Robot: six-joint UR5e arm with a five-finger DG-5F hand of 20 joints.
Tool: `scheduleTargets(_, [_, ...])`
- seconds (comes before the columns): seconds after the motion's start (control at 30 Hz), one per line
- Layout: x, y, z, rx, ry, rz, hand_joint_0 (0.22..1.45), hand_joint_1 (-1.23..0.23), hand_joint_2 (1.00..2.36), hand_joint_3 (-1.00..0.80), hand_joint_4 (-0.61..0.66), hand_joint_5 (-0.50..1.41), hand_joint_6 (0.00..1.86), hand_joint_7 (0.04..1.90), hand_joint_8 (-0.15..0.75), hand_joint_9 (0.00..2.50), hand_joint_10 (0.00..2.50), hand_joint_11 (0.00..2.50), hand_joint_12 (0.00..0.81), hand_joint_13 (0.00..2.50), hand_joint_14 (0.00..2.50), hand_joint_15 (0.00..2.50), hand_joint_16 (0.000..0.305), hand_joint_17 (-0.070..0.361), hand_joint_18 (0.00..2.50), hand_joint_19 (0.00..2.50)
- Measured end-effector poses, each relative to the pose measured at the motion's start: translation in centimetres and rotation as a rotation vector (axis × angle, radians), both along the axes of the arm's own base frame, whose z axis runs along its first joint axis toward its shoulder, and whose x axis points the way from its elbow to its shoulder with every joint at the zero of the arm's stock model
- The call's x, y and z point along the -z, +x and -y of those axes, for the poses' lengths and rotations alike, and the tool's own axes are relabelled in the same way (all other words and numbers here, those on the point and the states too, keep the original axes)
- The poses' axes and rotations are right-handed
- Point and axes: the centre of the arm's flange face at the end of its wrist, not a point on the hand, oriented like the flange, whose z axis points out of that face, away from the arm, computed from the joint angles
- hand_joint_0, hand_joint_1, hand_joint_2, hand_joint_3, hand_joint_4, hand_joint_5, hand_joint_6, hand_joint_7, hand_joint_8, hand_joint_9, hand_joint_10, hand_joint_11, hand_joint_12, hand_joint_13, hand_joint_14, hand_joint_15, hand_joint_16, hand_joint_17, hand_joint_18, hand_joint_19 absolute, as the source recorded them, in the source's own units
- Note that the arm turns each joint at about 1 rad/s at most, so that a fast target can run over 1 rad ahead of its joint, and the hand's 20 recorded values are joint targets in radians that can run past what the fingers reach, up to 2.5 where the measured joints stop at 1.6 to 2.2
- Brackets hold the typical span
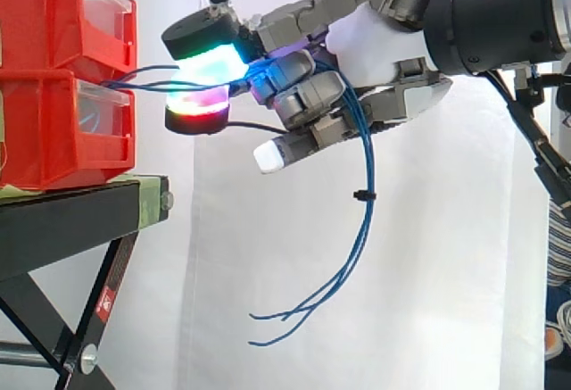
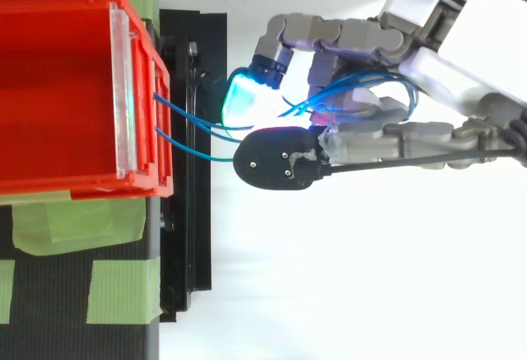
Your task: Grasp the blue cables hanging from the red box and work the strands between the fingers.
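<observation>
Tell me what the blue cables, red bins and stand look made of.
Blue cables: probably wire in smooth plastic sheathing; the thin strands droop in soft curves. Red bins: glossy moulded plastic, judging by the sheen, with clear front panels. Stand: likely black-painted metal; flat crossed bars joined by a bolt.

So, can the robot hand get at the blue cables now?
Likely yes: the blue cables run from the red box into the robot hand, between its curled fingers; nothing blocks them.
</observation>
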Motion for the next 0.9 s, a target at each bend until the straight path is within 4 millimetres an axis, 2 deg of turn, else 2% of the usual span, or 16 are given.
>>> scheduleTargets(0.07, [0.00, 0.00, 0.00, 0.000, 0.005, 0.003, 1.01, -0.76, 1.00, 0.26, 0.20, 0.57, 0.01, 1.36, 0.424, 0.35, 2.50, 2.50, 0.513, 0.61, 2.50, 1.62, 0.067, 0.152, 1.02, 0.49])
scheduleTargets(0.1, [0.00, 0.01, 0.00, 0.000, 0.007, 0.004, 1.02, -0.72, 1.08, 0.24, 0.22, 0.61, 0.01, 1.34, 0.402, 0.40, 2.50, 2.50, 0.508, 0.65, 2.50, 1.64, 0.065, 0.145, 1.01, 0.41])
scheduleTargets(0.23, [-0.01, 0.01, -0.01, 0.001, 0.013, 0.008, 1.04, -0.68, 1.12, 0.26, 0.20, 0.68, 0.02, 1.33, 0.371, 0.49, 2.50, 2.50, 0.491, 0.71, 2.50, 1.70, 0.060, 0.134, 1.01, 0.40])
scheduleTargets(0.33, [-0.01, 0.01, 0.00, 0.001, 0.014, 0.008, 0.96, -0.64, 1.31, 0.16, 0.23, 0.69, 0.02, 1.34, 0.382, 0.52, 2.50, 2.50, 0.493, 0.73, 2.50, 1.74, 0.064, 0.144, 1.08, 0.39])
scheduleTargets(0.37, [-0.01, 0.01, 0.00, 0.002, 0.014, 0.008, 0.88, -0.62, 1.43, 0.08, 0.27, 0.69, 0.02, 1.33, 0.386, 0.53, 2.50, 2.50, 0.504, 0.76, 2.50, 1.74, 0.069, 0.155, 1.15, 0.38])
scheduleTargets(0.43, [-0.01, 0.00, 0.01, 0.002, 0.014, 0.008, 0.84, -0.63, 1.47, 0.07, 0.29, 0.69, 0.02, 1.32, 0.396, 0.53, 2.50, 2.50, 0.519, 0.77, 2.50, 1.76, 0.073, 0.164, 1.18, 0.35])
scheduleTargets(0.53, [-0.01, 0.00, 0.01, 0.002, 0.014, 0.008, 0.82, -0.69, 1.36, 0.07, 0.31, 0.65, 0.02, 1.30, 0.423, 0.46, 2.50, 2.50, 0.536, 0.74, 2.50, 1.73, 0.080, 0.180, 1.17, 0.29])
scheduleTargets(0.57, [0.00, 0.00, 0.01, 0.002, 0.014, 0.008, 0.96, -0.74, 1.00, 0.21, 0.30, 0.61, 0.02, 1.30, 0.430, 0.42, 2.50, 2.50, 0.528, 0.69, 2.50, 1.74, 0.074, 0.165, 1.10, 0.38])
scheduleTargets(0.6, [-0.02, -0.01, 0.01, 0.002, 0.014, 0.008, 1.06, -0.76, 1.02, 0.11, 0.25, 0.57, 0.02, 1.32, 0.413, 0.37, 2.50, 2.50, 0.507, 0.60, 2.50, 1.81, 0.057, 0.128, 0.94, 0.55])
scheduleTargets(0.67, [-0.03, -0.01, 0.02, 0.002, 0.015, 0.009, 1.18, -0.75, 1.02, 0.04, 0.23, 0.58, 0.01, 1.35, 0.391, 0.39, 2.50, 2.50, 0.487, 0.58, 2.50, 1.77, 0.052, 0.117, 0.80, 0.48])
scheduleTargets(0.73, [-0.02, -0.01, 0.01, 0.002, 0.015, 0.009, 1.22, -0.74, 1.01, 0.03, 0.23, 0.63, 0.02, 1.33, 0.377, 0.47, 2.50, 2.50, 0.452, 0.58, 2.50, 1.90, 0.054, 0.121, 0.77, 0.45])
scheduleTargets(0.77, [-0.02, 0.00, 0.01, 0.002, 0.015, 0.009, 1.19, -0.73, 1.01, 0.10, 0.26, 0.66, 0.02, 1.29, 0.366, 0.50, 2.50, 2.50, 0.466, 0.62, 2.50, 1.88, 0.054, 0.120, 0.84, 0.47])
scheduleTargets(0.8, [-0.02, 0.00, 0.01, 0.002, 0.015, 0.009, 1.09, -0.73, 1.00, 0.20, 0.31, 0.67, 0.02, 1.24, 0.368, 0.51, 2.50, 2.50, 0.480, 0.67, 2.50, 1.91, 0.061, 0.138, 1.00, 0.50])
scheduleTargets(0.83, [-0.02, 0.00, 0.01, 0.002, 0.015, 0.009, 1.08, -0.73, 1.00, 0.23, 0.31, 0.66, 0.02, 1.21, 0.367, 0.50, 2.50, 2.50, 0.484, 0.67, 2.50, 1.92, 0.062, 0.139, 1.01, 0.48])
scheduleTargets(0.87, [-0.01, 0.00, 0.01, 0.002, 0.015, 0.009, 0.86, -0.67, 1.33, 0.09, 0.37, 0.67, 0.02, 1.15, 0.388, 0.50, 2.50, 2.50, 0.505, 0.70, 2.50, 1.86, 0.076, 0.170, 1.12, 0.33])
scheduleTargets(0.9, [-0.01, 0.00, 0.00, 0.001, 0.015, 0.009, 0.76, -0.64, 1.48, -0.02, 0.41, 0.66, 0.02, 1.13, 0.404, 0.50, 2.50, 2.50, 0.524, 0.70, 2.50, 1.83, 0.082, 0.185, 1.14, 0.23])
